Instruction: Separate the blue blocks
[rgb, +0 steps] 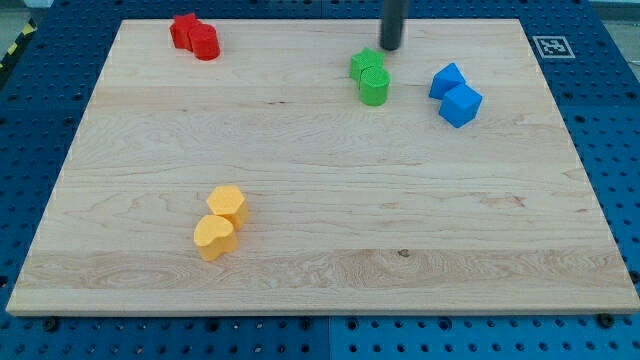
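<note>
While the dark rod comes down from the view's top edge, my tip (390, 46) moves low over the wooden board (320, 270) near its top edge, a little right of centre, touching no block and holding nothing. Just below it and slightly to the view's left sits a green pair: an angular green block (366, 65) whose exact shape I cannot make out, and, touching it on the lower side, a green cylinder (374, 88). The tip is close to the upper green block, with a narrow strip of bare wood between them.

To the view's right of the green pair, and lower right of the tip, lie the two blue blocks. The upper blue block (446, 80) and the lower blue cube (461, 105) are pressed together, touching along one side, both well apart from the tip.

Far to the view's left, near the top left corner, a red star-like block (183, 30) touches a red cylinder (205, 42). Well below, in the lower left part, a yellow hexagonal block (228, 204) touches a yellow heart-shaped block (214, 237).

The board lies on a blue perforated table (40, 110).
</note>
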